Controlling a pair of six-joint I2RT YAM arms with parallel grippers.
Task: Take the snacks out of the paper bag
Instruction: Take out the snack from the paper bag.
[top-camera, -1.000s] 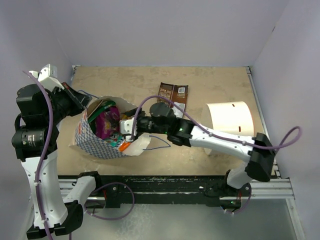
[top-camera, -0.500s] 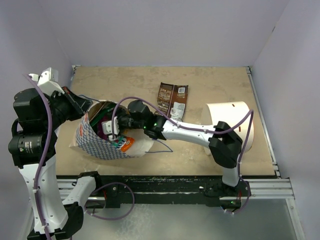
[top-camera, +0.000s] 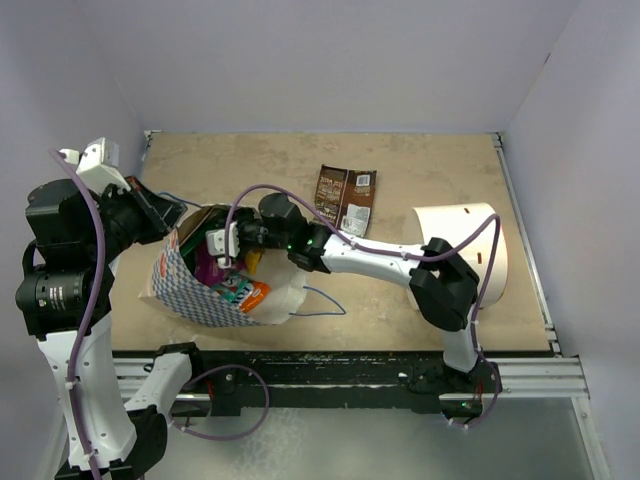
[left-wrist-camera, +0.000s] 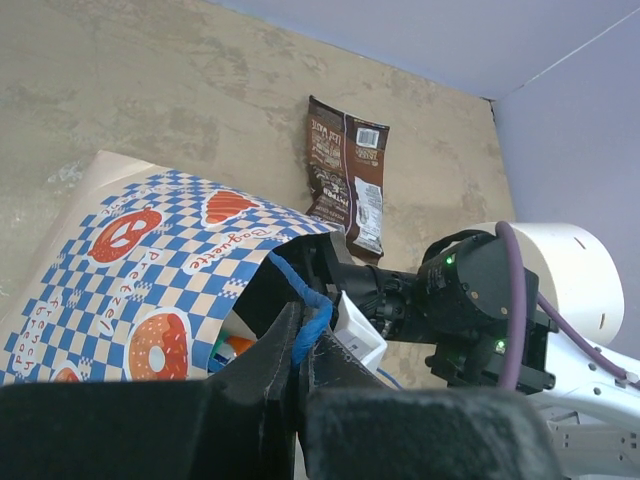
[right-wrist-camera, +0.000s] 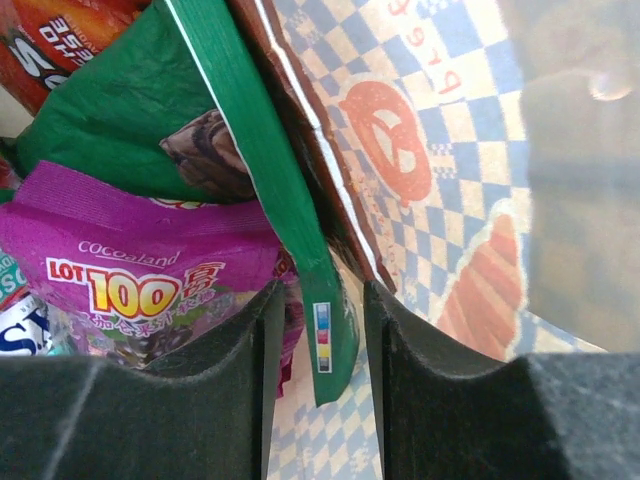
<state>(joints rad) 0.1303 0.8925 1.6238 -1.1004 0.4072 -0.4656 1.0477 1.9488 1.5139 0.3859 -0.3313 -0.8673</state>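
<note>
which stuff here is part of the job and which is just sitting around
Job:
paper bag
green packet
purple packet
orange packet
brown packet, lying outside the bag
left gripper, pinching the blue handle
right gripper, at the green packet

Lying about:
white cylinder

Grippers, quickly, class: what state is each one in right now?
Left gripper: shut on the paper bag's blue string handle.
Right gripper: closing, fingers straddling the green packet inside the bag.
</note>
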